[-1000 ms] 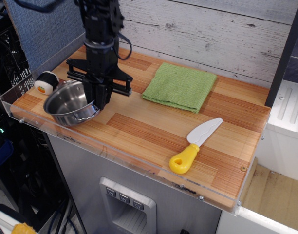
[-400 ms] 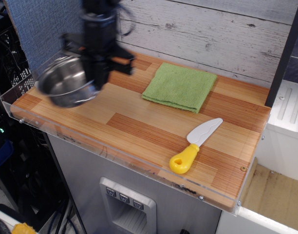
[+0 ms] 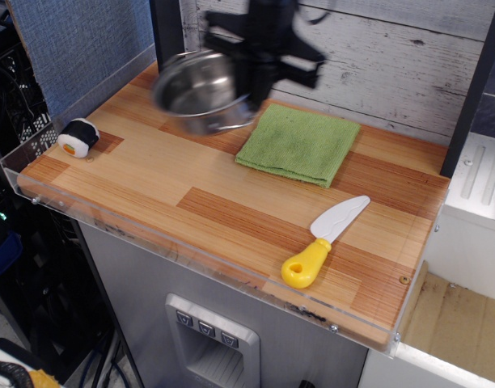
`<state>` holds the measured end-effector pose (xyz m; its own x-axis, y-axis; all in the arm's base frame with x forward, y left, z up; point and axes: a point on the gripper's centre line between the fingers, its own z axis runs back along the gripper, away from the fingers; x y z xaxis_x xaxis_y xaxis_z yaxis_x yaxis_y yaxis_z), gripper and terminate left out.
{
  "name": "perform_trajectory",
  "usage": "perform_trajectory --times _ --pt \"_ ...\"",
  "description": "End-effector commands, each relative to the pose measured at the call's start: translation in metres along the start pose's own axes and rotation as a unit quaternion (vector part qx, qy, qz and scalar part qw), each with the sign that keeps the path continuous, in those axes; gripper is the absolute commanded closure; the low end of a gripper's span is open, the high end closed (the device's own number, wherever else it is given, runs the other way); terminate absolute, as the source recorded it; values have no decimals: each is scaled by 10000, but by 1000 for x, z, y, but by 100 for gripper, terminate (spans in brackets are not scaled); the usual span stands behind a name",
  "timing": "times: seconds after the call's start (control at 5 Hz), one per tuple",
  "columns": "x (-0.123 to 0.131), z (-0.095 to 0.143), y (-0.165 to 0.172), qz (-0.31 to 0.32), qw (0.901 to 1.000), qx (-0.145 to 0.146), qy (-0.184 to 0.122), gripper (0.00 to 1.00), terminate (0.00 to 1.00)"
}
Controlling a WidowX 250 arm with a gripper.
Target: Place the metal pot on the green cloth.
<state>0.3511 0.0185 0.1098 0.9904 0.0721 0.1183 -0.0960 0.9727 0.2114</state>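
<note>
The metal pot [image 3: 200,89] is shiny, round and shallow, and hangs in the air above the table's back, just left of the green cloth [image 3: 299,143]. My black gripper [image 3: 254,95] is shut on the pot's right rim and holds it up; both are motion-blurred. The green cloth lies flat and folded at the back middle of the wooden table [image 3: 191,194], with its left corner under the pot's right edge in this view.
A small white and black sushi-like roll [image 3: 78,137] lies at the table's left edge. A toy knife with a yellow handle [image 3: 323,240] lies at the front right. A clear plastic lip [image 3: 175,246] runs along the table's front and left. A plank wall stands behind.
My gripper has lifted the pot off the table's left side and carried it up and to the right, towards the cloth. The roll is uncovered again.
</note>
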Motion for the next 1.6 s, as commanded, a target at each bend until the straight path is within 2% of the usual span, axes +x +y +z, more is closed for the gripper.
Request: perform_trajectory --times 0.0,0.2,0.8,1.0,1.2,1.4 --pt "44 -21 -35 -212 9997 -28 70 100 0" --pt "43 -38 -49 -359 9992 3 198 100 0" --pt "34 -44 -72 -494 9987 -20 99 100 0" --pt "32 -44 -74 -548 9983 32 197 0 0" --pt "30 -29 -70 -576 9983 -35 11 0 0" --pt "27 2 -50 -401 9985 -189 -336 0 0"
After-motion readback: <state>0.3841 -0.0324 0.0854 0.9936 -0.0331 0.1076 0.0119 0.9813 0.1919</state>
